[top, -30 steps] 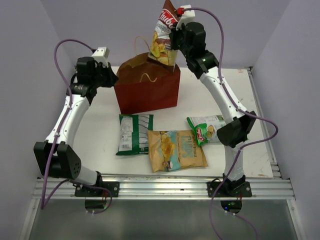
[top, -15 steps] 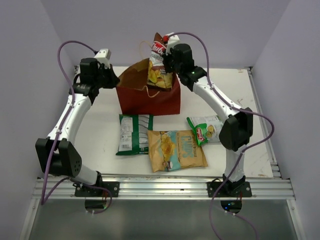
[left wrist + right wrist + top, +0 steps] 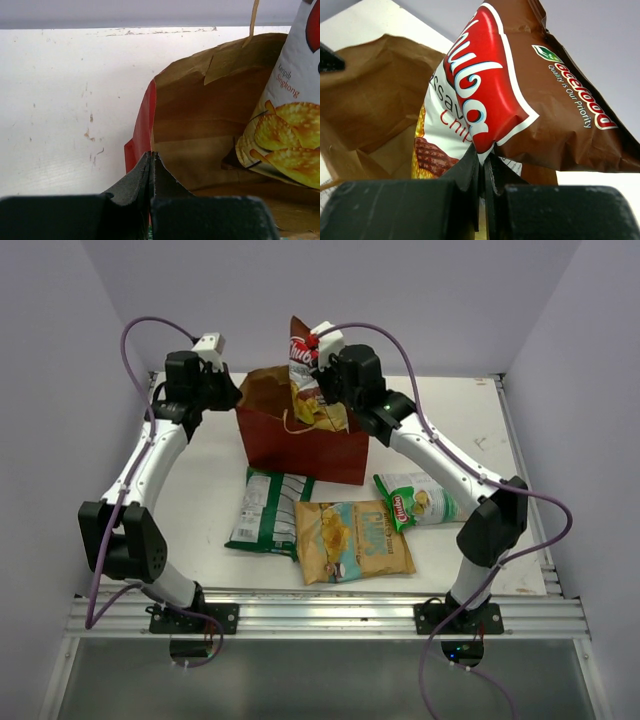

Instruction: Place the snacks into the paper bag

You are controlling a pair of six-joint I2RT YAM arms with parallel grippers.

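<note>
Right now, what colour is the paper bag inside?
The paper bag is tan-brown inside; left wrist view shows it best.

paper bag point(image 3: 300, 445): far centre of surface point(image 3: 200, 490), mouth up | cassava packet point(image 3: 303, 365): lower end inside bag mouth, upper end above rim | left packet point(image 3: 265, 512): before bag, toward its left | middle packet point(image 3: 352, 540): nearest front edge, touching left packet's right side | right packet point(image 3: 420, 500): just right of middle packet, before bag's right corner

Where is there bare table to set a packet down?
Bare: the strip between the left arm and the green-white packet, and the far right corner beyond the right arm. Crowded: three packets bunched in front of the paper bag.
</note>
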